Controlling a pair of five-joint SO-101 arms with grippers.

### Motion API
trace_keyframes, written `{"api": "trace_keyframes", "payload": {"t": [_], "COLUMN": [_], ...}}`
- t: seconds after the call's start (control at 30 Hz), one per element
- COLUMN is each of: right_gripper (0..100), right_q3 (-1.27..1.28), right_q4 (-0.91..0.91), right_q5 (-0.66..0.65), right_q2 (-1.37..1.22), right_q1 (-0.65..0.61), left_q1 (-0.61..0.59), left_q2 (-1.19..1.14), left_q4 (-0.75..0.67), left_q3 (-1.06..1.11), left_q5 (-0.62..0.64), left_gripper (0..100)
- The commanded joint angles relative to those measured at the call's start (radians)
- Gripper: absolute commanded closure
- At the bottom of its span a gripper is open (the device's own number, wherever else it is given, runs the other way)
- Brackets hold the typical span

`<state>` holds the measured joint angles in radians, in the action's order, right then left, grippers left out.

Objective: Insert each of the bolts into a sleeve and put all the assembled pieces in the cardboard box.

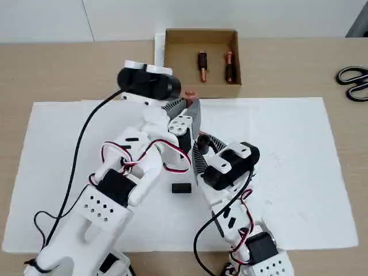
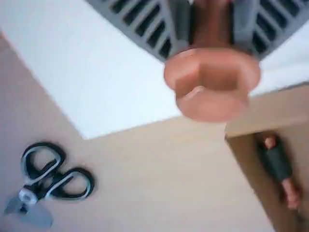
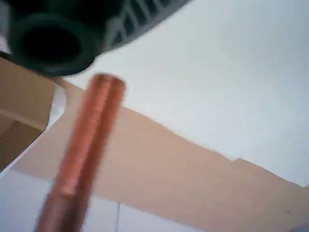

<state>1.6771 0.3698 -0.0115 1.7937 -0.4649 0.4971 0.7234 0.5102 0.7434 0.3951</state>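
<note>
The two arms meet over the white paper (image 1: 287, 172), just in front of the box (image 1: 172, 60). The left tool (image 2: 211, 19) is closed on a copper bolt (image 2: 212, 84); its fingers pinch the shank right behind the hex head, with the head sticking out past them. The right tool (image 1: 200, 145) looks to be clamped on a dark sleeve (image 3: 50, 43), whose open mouth faces the bolt's threaded end. From the right wrist, that end sits just beside the mouth and off to one side, not lined up with it and not yet in.

Two pieces (image 1: 202, 66) already lie in the box. A loose sleeve (image 1: 181, 187) lies on the paper between the arms. Scissors (image 1: 353, 80) sit on the bare tabletop (image 1: 57, 69), well apart from everything.

The worry here is the line-up. If the bolt is pushed forward as it points now, I'd expect its tip to hit the sleeve's rim instead of the bore. Held only near the head, it could swing in the fingers or slip out. A shove might also turn the sleeve in its own grip. Anything dropped here would probably roll on the paper, maybe under the arms. With the arms this crowded, a wide correction could knock one tool into the other, or into the box wall.
</note>
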Motion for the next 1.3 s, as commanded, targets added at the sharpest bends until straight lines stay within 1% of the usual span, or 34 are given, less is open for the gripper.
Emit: {"api": "trace_keyframes", "payload": {"t": [0.0, 0.3, 0.37, 0.47, 0.6, 0.83, 0.9, 0.97, 1.13, 1.27], "right_gripper": [99.5, 99.5, 99.5, 99.5, 99.5, 99.5, 99.5, 99.5, 99.5, 99.5], "right_q3": [0.008, 0.008, 0.008, 0.008, 0.008, 0.008, 0.008, 0.008, 0.008, 0.008], "right_q4": [-0.001, 0.001, 0.010, 0.073, 0.140, 0.148, 0.148, 0.148, 0.147, 0.147], "right_q5": [0.008, 0.008, 0.009, 0.011, 0.012, 0.012, 0.012, 0.012, 0.012, 0.012], "right_q2": [0.022, 0.022, 0.022, 0.022, 0.022, 0.022, 0.022, 0.022, 0.022, 0.022], "right_q1": [0.005, 0.001, 0.001, -0.001, -0.001, -0.002, -0.021, -0.047, -0.064, -0.065], "left_q1": [-0.005, -0.006, -0.006, -0.006, -0.005, -0.003, 0.002, 0.002, 0.018, 0.061], "left_q2": [0.012, 0.103, 0.130, 0.173, 0.247, 0.336, 0.342, 0.341, 0.341, 0.338], "left_q4": [-0.026, -0.023, -0.023, -0.021, -0.018, -0.020, -0.026, -0.072, -0.273, -0.322], "left_q3": [-0.013, -0.008, -0.007, -0.002, 0.059, 0.153, 0.170, 0.200, 0.318, 0.360], "left_q5": [-0.003, -0.009, -0.034, -0.063, -0.063, -0.061, -0.061, -0.060, -0.060, -0.060], "left_gripper": [99, 99, 99, 99, 99, 99, 99, 99, 99, 99]}}
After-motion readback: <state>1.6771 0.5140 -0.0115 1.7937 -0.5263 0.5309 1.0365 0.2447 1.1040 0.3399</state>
